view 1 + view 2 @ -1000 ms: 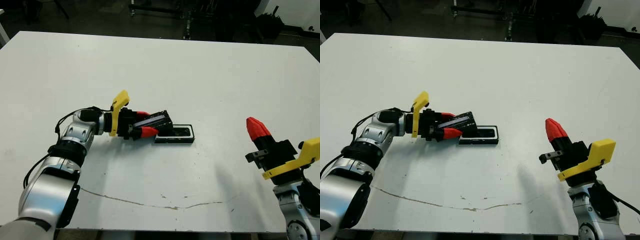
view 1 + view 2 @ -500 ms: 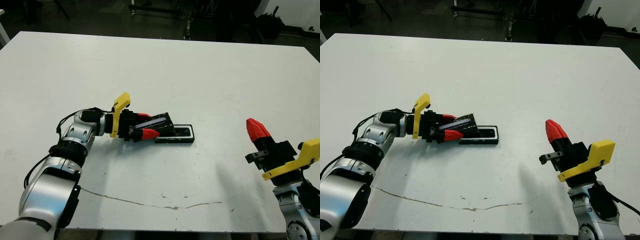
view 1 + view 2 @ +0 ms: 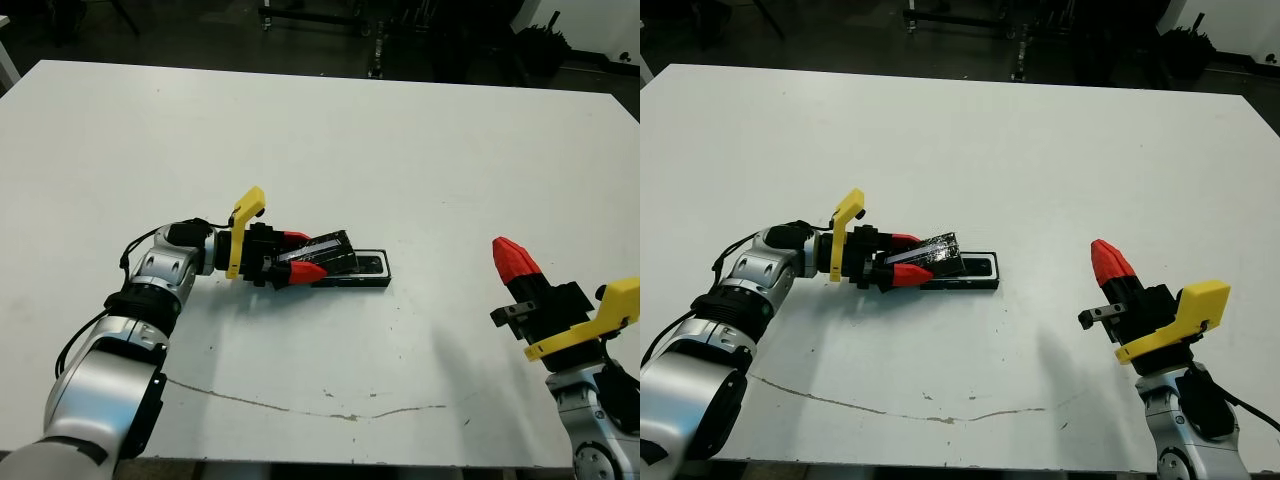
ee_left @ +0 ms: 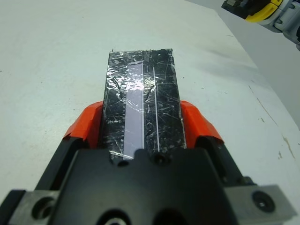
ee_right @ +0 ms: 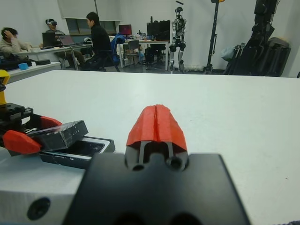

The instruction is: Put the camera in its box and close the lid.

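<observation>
My left gripper (image 3: 305, 254) is shut on the lid (image 3: 330, 250), a flat glossy black panel with a pale stripe (image 4: 136, 93), gripped by its long edges between both red fingers (image 4: 86, 124). The lid hangs tilted over the left end of the box (image 3: 372, 281), a shallow black tray on the table's middle. Inside the box lies something dark and glossy that looks like the camera (image 5: 86, 148); the lid covers part of it. My right gripper (image 3: 512, 256) is shut and empty, raised off the table at the near right, well apart from the box.
A thin crack line (image 3: 300, 405) runs across the white table (image 3: 400, 150) near its front edge. Beyond the table's far edge, the right wrist view shows seated people (image 5: 96, 42) at desks and a standing humanoid robot (image 5: 177, 37).
My left gripper has carried the lid a little to the right, so it now lies flatter over the box's left end. The right arm has not moved.
</observation>
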Motion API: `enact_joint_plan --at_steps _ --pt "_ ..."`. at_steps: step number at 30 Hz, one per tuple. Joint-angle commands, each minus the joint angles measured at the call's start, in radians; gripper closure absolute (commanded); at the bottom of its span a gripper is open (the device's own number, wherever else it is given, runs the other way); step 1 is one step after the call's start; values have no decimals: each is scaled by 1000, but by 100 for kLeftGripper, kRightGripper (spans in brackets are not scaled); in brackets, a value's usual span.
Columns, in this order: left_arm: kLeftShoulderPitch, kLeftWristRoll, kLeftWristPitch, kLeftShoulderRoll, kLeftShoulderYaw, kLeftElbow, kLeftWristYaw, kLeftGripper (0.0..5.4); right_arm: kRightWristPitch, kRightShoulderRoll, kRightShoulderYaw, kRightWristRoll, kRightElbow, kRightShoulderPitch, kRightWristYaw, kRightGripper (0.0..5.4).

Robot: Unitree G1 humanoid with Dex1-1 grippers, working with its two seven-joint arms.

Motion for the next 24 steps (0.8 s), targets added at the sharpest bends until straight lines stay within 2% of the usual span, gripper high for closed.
enact_joint_plan --at_steps 1,9,14,24 --pt "1 53 -18 -67 -59 54 -8 225 17 -12 -10 5 -10 10 -14 540" --pt "-22 125 -137 -126 -119 133 42 225 15 -13 -15 9 -11 16 -15 540" --pt "-50 159 -101 -155 -161 160 44 226 15 -11 -19 11 -12 18 -15 540" --pt "-49 120 -105 -197 -136 183 7 226 20 -12 -19 15 -16 22 -24 540"
